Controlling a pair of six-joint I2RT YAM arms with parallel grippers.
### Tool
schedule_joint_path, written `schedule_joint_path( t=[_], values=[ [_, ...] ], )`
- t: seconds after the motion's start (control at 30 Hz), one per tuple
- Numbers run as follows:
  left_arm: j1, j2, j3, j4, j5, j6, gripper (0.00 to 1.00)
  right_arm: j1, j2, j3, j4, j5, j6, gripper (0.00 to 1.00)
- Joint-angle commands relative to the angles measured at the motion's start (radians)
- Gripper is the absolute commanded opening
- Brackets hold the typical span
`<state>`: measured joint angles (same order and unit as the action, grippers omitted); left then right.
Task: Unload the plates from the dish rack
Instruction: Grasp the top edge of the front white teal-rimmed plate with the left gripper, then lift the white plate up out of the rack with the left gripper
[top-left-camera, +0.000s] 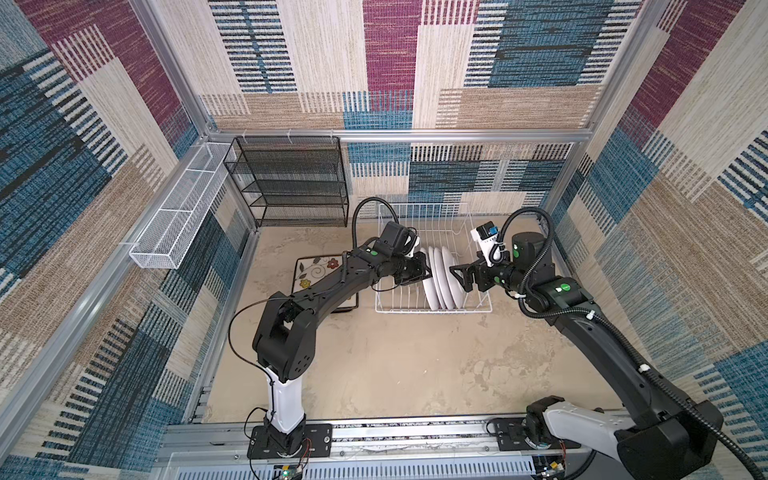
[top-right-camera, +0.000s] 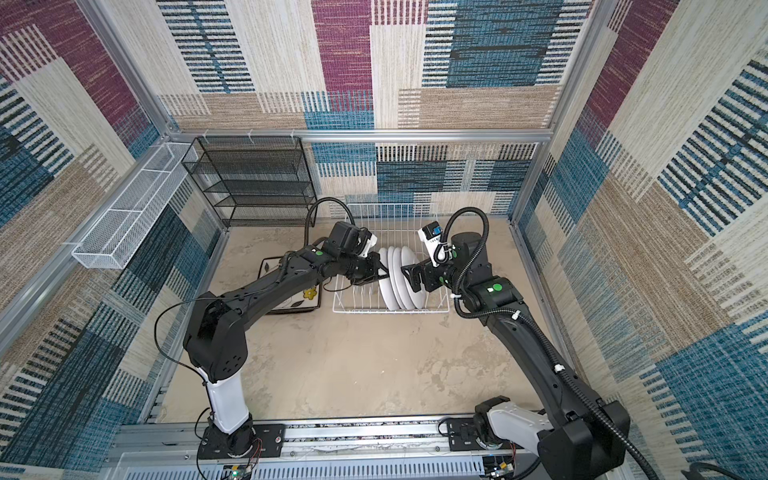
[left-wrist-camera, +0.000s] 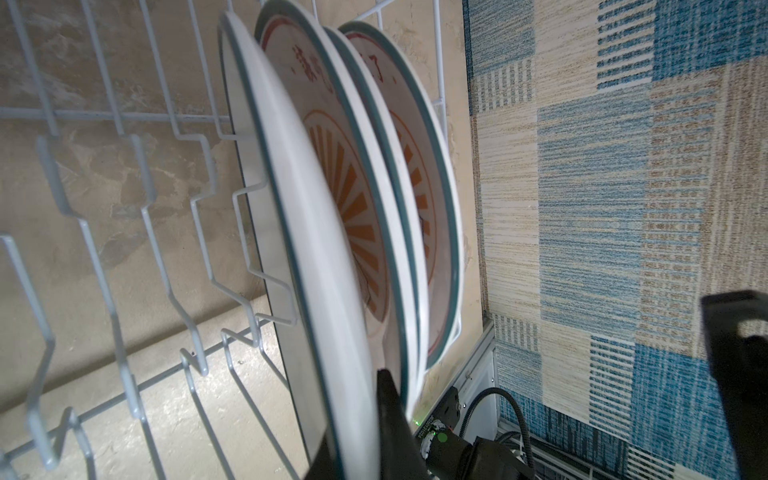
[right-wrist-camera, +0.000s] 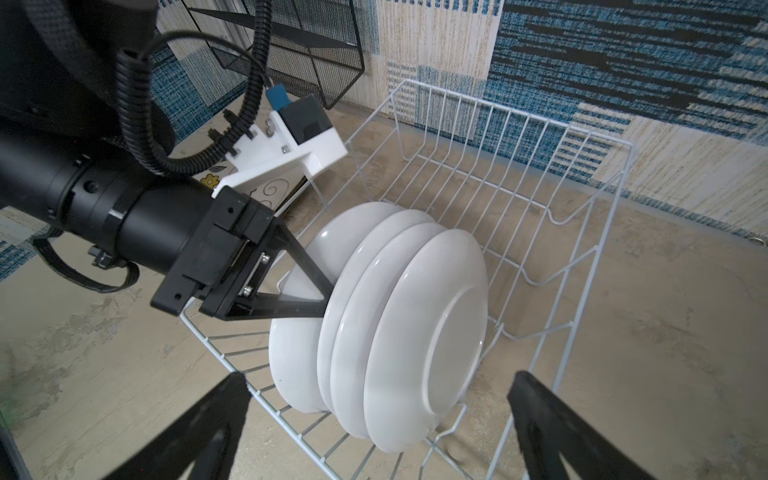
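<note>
Standing on edge in the right half of the white open wire dish rack (top-left-camera: 415, 310) (top-right-camera: 361, 309) (right-wrist-camera: 582, 216), four round white plates with orange sunburst faces (top-left-camera: 442, 278) (top-right-camera: 399, 286) (right-wrist-camera: 415, 332) formed a tight row near the centre of both top views. Their plain white backs faced the right side of those views. In the left wrist view the sunburst faces and dark rims (left-wrist-camera: 357, 216) showed between the white tines.

The left gripper (top-left-camera: 424, 272) (top-right-camera: 380, 272) was pressed together, pinching the rim of the plate at the left end of the row. One black finger (left-wrist-camera: 395, 419) sat in the gap between that plate and the next, and the right wrist view showed the triangular finger (right-wrist-camera: 299, 274) ending at the same gap.

The right gripper (top-left-camera: 459, 276) (top-right-camera: 409, 278) was spread wide and empty, just beside the back of the right-end plate. Whether it touched that plate could not be told.

A square cream plate with a flowered face (top-left-camera: 311, 270) (top-right-camera: 309, 295) lay flat on the beige mottled tabletop (top-left-camera: 415, 365) left of the rack, partly under the left arm.

A black mesh shelf unit (top-left-camera: 291, 183) stood at the back wall, upper left of centre. A long white mesh basket (top-left-camera: 174, 220) hung on the left wall.
</note>
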<state>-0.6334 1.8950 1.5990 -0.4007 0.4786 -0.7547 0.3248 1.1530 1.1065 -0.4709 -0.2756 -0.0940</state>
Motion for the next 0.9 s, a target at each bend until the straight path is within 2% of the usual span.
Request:
schedule_joint_path(
  t=[0.0, 0.27, 0.87],
  values=[
    [0.000, -0.022, 0.003, -0.027, 0.007, -0.013, 0.00, -0.001, -0.009, 0.015, 0.037, 0.013, 0.010, 1.00],
    [0.000, -0.050, 0.013, -0.034, 0.008, -0.003, 0.00, -0.002, -0.015, 0.012, 0.053, 0.060, 0.035, 1.00],
    [0.003, -0.141, -0.003, -0.054, -0.005, 0.007, 0.00, -0.003, -0.033, 0.004, 0.099, 0.068, 0.071, 1.00]
  ],
)
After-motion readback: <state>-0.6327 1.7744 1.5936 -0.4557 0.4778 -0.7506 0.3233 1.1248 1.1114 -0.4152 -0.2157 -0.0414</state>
